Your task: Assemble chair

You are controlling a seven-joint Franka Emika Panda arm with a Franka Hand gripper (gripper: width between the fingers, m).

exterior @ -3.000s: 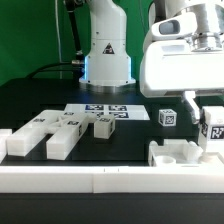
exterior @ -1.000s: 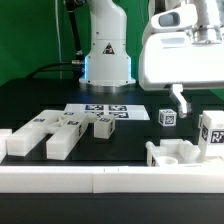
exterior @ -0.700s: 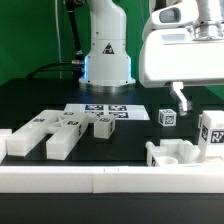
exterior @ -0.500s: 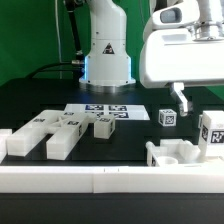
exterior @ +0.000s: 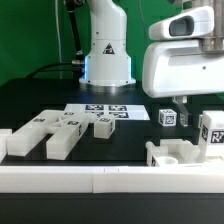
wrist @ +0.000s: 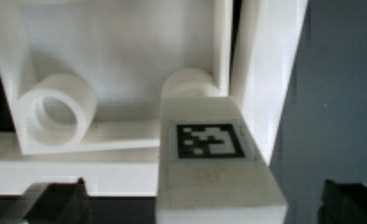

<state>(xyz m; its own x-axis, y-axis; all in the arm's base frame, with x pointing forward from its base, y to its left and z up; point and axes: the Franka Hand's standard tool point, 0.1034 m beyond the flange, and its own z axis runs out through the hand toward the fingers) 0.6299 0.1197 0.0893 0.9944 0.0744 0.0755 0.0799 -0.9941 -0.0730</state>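
Bar grasp pending at chair parts on exterior view's right

Tagged bar (wrist: 206, 140) standing in slab's corner, near border rail (exterior: 90, 180). Centre over bar, lower squarely, and close only once both fingers (wrist: 55, 197) flank its sides. Avoid nudging slab. Gripper (exterior: 196, 104) pointed straight down above bar, fingers spread wide, holding nothing. Other chair parts (exterior: 45, 135) grouped well apart, at exterior view's left.

In the exterior view the tagged chair part (exterior: 213, 130) is cut off by the picture's edge, and the hand (exterior: 186, 108) just beside it is mostly hidden behind its white housing (exterior: 185, 70). In the wrist view the fingertips (wrist: 52, 200) are cropped and the bar (wrist: 208, 100) between them is blurred.
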